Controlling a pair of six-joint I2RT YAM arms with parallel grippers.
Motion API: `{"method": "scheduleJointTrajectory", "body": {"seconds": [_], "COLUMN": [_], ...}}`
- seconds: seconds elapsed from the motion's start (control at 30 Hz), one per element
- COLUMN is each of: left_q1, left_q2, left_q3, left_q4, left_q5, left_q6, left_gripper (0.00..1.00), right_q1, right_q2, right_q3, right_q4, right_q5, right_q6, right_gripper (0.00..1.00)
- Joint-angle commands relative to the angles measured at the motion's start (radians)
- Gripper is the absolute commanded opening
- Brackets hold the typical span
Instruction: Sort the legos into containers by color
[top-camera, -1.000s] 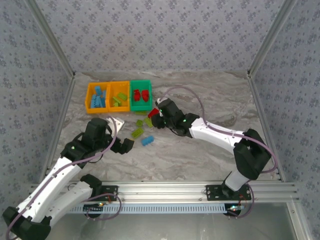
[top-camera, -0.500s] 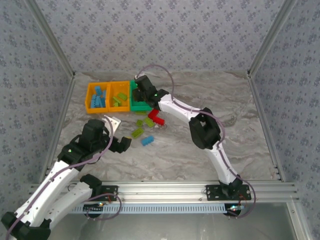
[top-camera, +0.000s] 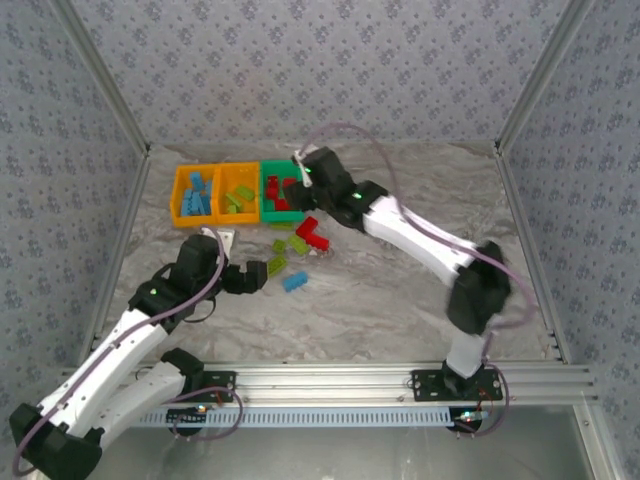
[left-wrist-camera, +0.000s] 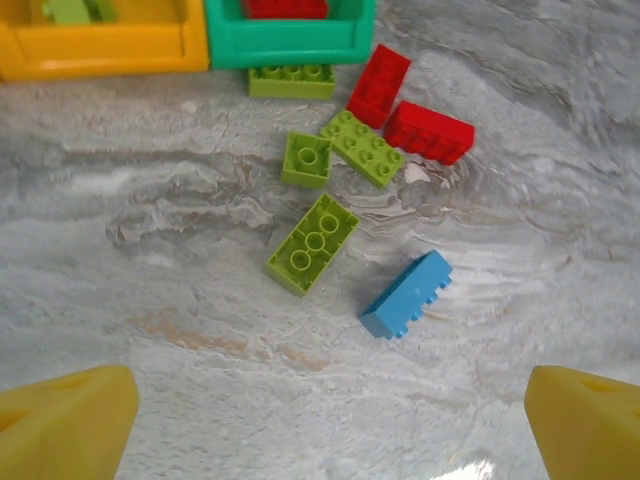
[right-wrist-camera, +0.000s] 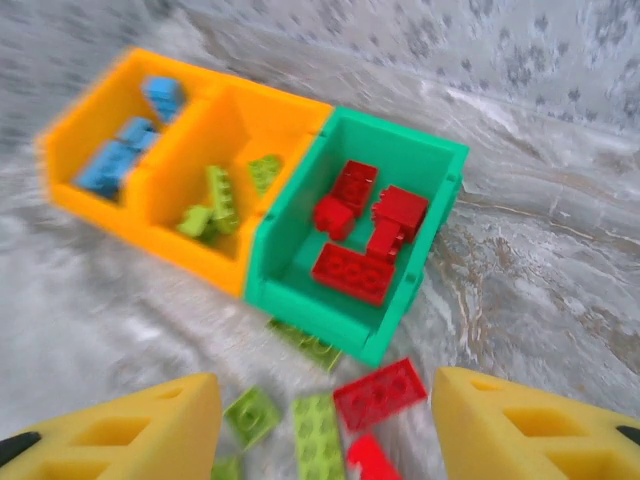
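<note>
Your right gripper (top-camera: 300, 182) has drifted above the green bin (right-wrist-camera: 452, 170), wide open, empty; your left gripper (top-camera: 262, 272), likewise open and empty, has crept toward the loose bricks (left-wrist-camera: 312, 243).

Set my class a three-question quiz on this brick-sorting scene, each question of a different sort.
1. True or false: the green bin holds red bricks.
2. How many blue bricks lie loose on the table?
3. The right hand is: A open and empty; B shut on a red brick; C shut on a blue brick.
Key: 1 true; 2 one; 3 A.
</note>
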Motion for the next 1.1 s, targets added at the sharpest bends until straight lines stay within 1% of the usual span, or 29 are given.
{"method": "scheduleJointTrajectory", "body": {"seconds": [0.0, 0.07, 0.1, 0.13, 0.2, 0.27, 0.37, 0.43, 0.47, 0.57, 0.67, 0.77, 0.83, 1.0, 1.07], "left_q1": [-0.014, -0.024, -0.032, -0.047, -0.091, -0.125, -0.141, -0.141, -0.14, -0.14, -0.141, -0.145, -0.149, -0.15, -0.149], "left_q2": [0.085, 0.172, 0.213, 0.262, 0.36, 0.477, 0.612, 0.67, 0.697, 0.775, 0.822, 0.829, 0.827, 0.833, 0.854], "left_q3": [-0.045, -0.051, -0.05, -0.038, 0.001, 0.064, 0.122, 0.121, 0.126, 0.171, 0.201, 0.196, 0.203, 0.231, 0.26], "left_q4": [0.091, 0.126, 0.144, 0.162, 0.167, 0.14, 0.136, 0.173, 0.181, 0.154, 0.175, 0.252, 0.265, 0.256, 0.218], "left_q5": [-0.087, -0.109, -0.107, -0.115, -0.17, -0.22, -0.203, -0.193, -0.196, -0.215, -0.217, -0.191, -0.195, -0.227, -0.251], "left_q6": [-0.275, -0.419, -0.455, -0.484, -0.524, -0.561, -0.621, -0.676, -0.695, -0.708, -0.659, -0.613, -0.6, -0.58, -0.594], "left_gripper": [0.99, 0.99, 0.99, 0.99, 0.99, 0.99, 0.99, 0.99, 0.99, 0.99, 0.99, 0.99, 0.99, 0.99, 0.99], "right_q1": [0.034, 0.052, 0.062, 0.072, 0.084, 0.096, 0.114, 0.114, 0.112, 0.111, 0.112, 0.112, 0.112, 0.113, 0.113], "right_q2": [-0.242, -0.363, -0.403, -0.452, -0.518, -0.569, -0.628, -0.659, -0.672, -0.685, -0.683, -0.675, -0.672, -0.665, -0.662], "right_q3": [-0.161, -0.247, -0.278, -0.315, -0.368, -0.428, -0.481, -0.509, -0.519, -0.523, -0.521, -0.525, -0.529, -0.538, -0.536], "right_q4": [-0.04, -0.112, -0.146, -0.176, -0.219, -0.254, -0.275, -0.275, -0.275, -0.281, -0.286, -0.293, -0.297, -0.285, -0.283], "right_q5": [-0.051, -0.066, -0.064, -0.062, -0.057, -0.052, -0.009, 0.02, 0.038, 0.049, 0.044, 0.043, 0.048, 0.044, 0.041], "right_q6": [-0.004, 0.028, 0.042, 0.062, 0.098, 0.129, 0.155, 0.164, 0.17, 0.172, 0.166, 0.161, 0.16, 0.163, 0.162], "right_gripper": [0.67, 0.72, 0.73, 0.75, 0.79, 0.84, 0.94, 0.99, 1.0, 1.0, 1.0, 1.0, 1.0, 1.0, 1.0]}}
